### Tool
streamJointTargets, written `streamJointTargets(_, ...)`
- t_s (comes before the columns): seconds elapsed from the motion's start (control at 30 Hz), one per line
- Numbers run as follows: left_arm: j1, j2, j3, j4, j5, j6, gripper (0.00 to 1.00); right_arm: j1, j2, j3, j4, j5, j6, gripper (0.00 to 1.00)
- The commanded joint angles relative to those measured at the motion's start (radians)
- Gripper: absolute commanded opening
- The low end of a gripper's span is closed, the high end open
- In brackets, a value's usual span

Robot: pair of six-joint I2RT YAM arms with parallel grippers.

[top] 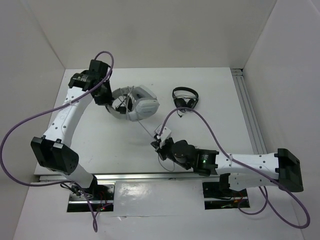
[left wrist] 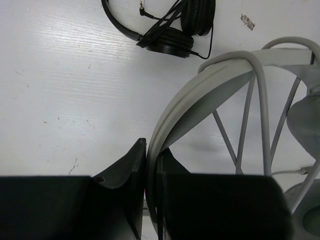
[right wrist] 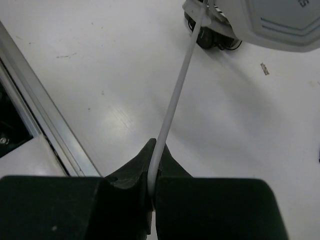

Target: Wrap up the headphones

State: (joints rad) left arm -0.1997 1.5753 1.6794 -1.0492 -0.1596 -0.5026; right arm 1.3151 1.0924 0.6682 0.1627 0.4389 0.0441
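One white headphones point(top: 144, 106), one grey cable point(right wrist: 175, 97)

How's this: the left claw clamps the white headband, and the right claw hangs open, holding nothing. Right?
Not quite: the right gripper is shut on the thin grey cable, as the right wrist view shows. The left gripper does clamp the headband.

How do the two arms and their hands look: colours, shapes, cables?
The left arm and right arm have white shells with black joints. A thin purple cable loops along each. A small green light glows on the right arm. The left hand and right hand each have two black, wedge-shaped fingers.
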Motion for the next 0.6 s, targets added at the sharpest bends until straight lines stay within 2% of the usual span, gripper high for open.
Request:
streamJointTargets(0.0,0.028,-0.018,0.115,0.187,-0.27,-0.031,0.0,0.052,-0.126,-0.003,-0.061,-0.113,-0.004,0.0)
streamJointTargets(0.1,-0.048,0.003,0.106,0.161,-0.406,-0.013,0.0,0.104,-0.135,0.062,-0.147,-0.095,-0.032,0.0)
streamJointTargets(0.23,-0.243,0.023,0.03,0.121,-0.582,-0.054,0.0,0.141,-0.097,0.261,-0.294,0.041,-0.118,0.0)
streamJointTargets(0.33,-0.303,0.043,-0.042,0.077,-0.647,-0.114,0.0,0.141,-0.062,0.342,-0.379,0.159,-0.211,0.0)
streamJointTargets(0.43,-0.365,0.043,-0.117,0.063,-0.656,-0.157,0.0,0.141,-0.037,0.453,-0.422,0.26,-0.302,0.0)
streamJointTargets(0.5,-0.397,0.0,-0.153,0.075,-0.656,-0.145,0.0,0.121,-0.009,0.453,-0.395,0.415,-0.386,0.02)
streamJointTargets(0.57,-0.429,-0.037,-0.181,0.122,-0.605,-0.099,0.0,0.083,0.0,0.464,-0.355,0.449,-0.435,0.02)
